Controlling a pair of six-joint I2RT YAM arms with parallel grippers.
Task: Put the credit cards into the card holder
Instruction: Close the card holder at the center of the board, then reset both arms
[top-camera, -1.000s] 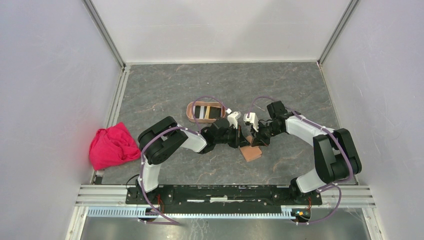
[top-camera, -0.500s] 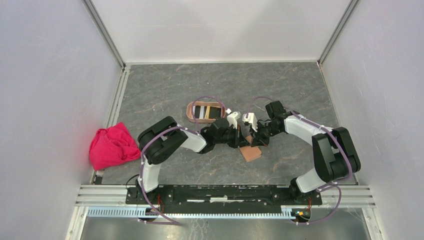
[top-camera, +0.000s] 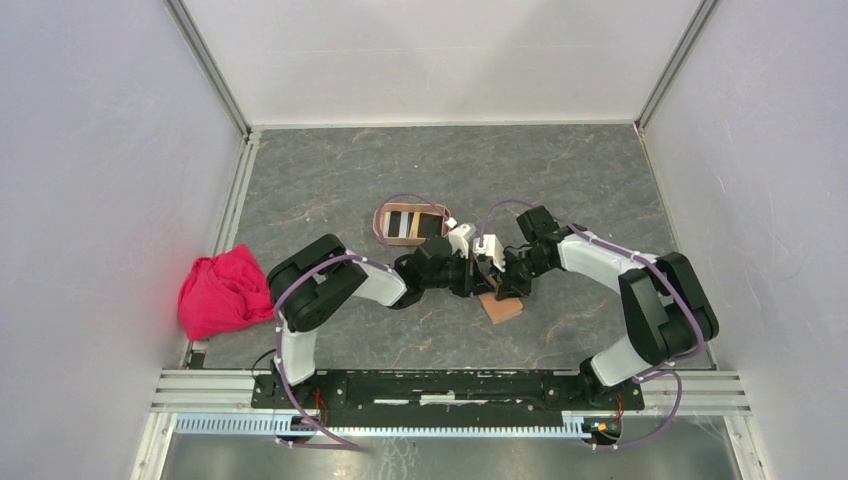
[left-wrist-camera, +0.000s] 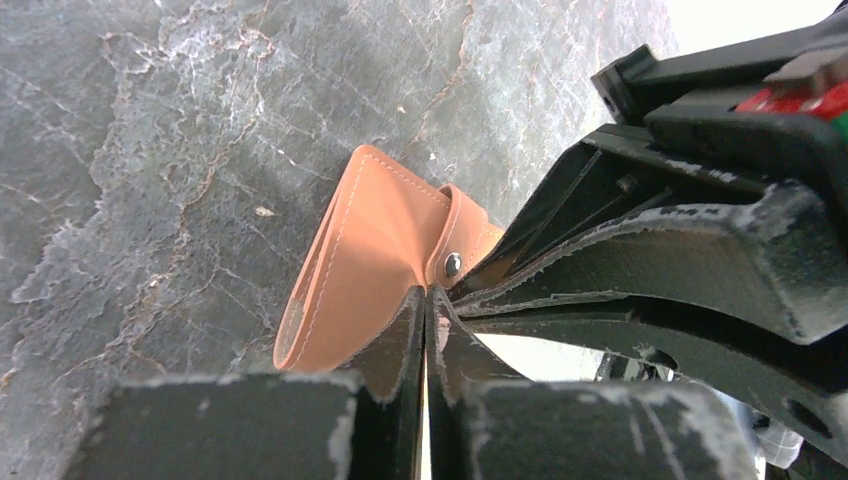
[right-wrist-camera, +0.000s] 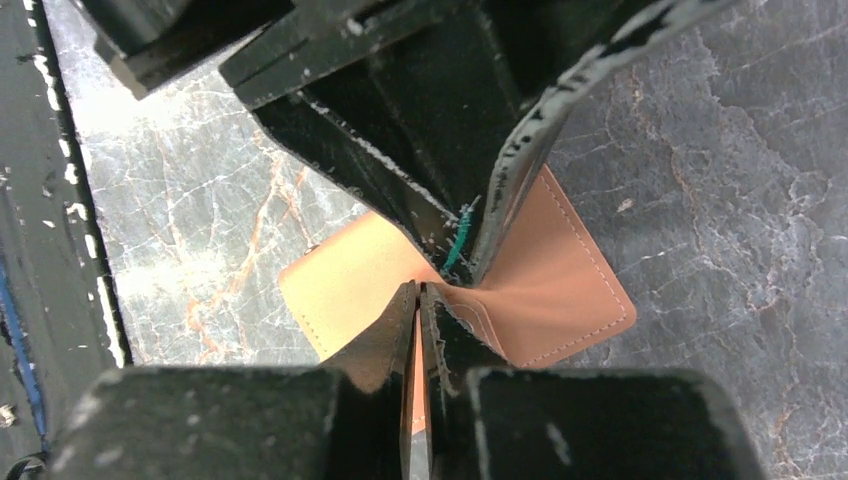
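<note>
Leather wallet (left-wrist-camera: 360, 240): pinched by left gripper (left-wrist-camera: 425, 300) and right gripper (right-wrist-camera: 420, 295), jaws pressed together on opposite flaps, likely spreading it to expose cards. Card holder (top-camera: 377, 222): just beyond left gripper, credit cards (top-camera: 403, 226) inside.

Right hand (right-wrist-camera: 420, 300) clamped on tan wallet (right-wrist-camera: 570, 285), left hand (right-wrist-camera: 462, 265) pinching opposite, marbled table (right-wrist-camera: 750, 150)

Tabletop (top-camera: 330, 180) of dark grey stone-look slab, matt, veined pale and rust. Wallet (left-wrist-camera: 365, 235) of tan leather, smooth with a soft sheen, stitched at the edges, small shiny metal snap (left-wrist-camera: 453, 265). Left gripper (left-wrist-camera: 425, 300) and right gripper (right-wrist-camera: 418, 292) in black matt plastic, edges rough and scuffed pale. Salmon-pink card holder (top-camera: 381, 222), matt, material unclear. Crumpled red cloth (top-camera: 225, 290). Brushed metal rails (top-camera: 200, 384). Plain matt white walls (top-camera: 440, 60). Glossy purple cables (top-camera: 282, 345).
</note>
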